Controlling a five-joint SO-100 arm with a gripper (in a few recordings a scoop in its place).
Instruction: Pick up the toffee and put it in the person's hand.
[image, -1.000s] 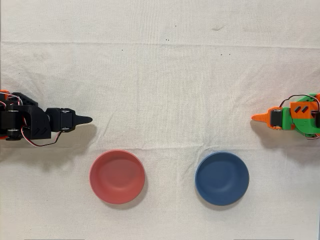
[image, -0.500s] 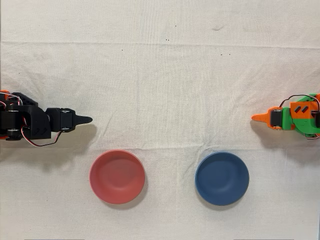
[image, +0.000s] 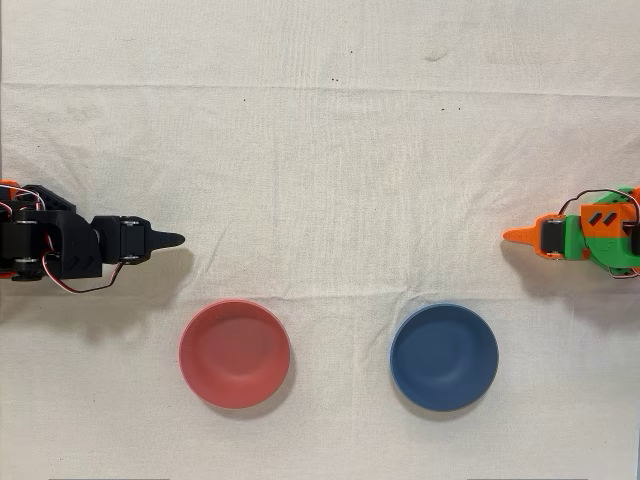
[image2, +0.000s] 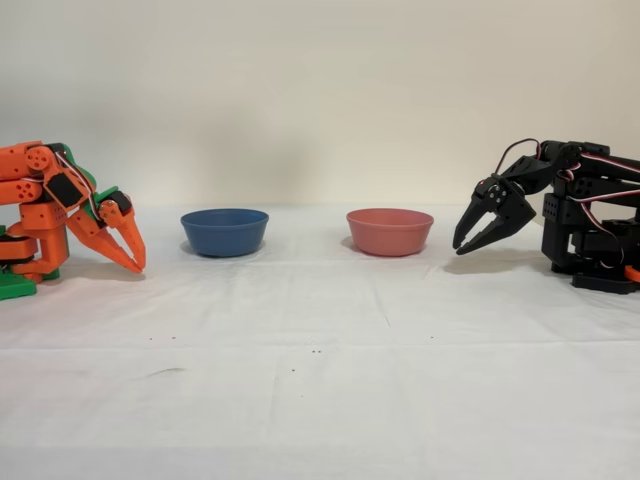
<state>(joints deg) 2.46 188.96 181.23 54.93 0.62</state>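
Change: nothing is moving between frames; the end effector (image2: 472, 232) is sitting parked, so the task is not starting yet.
End effector: fingers shut, holding nothing, right of the red bowl (image2: 389, 231) in the fixed view.
Toffee, hand: I am spotting neither.
Worktop (image: 320, 180): creased cream cloth, plain wall behind.

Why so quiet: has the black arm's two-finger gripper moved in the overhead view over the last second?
No. The black two-finger gripper keeps the same spot, up-left of the pinkish-red round bowl.
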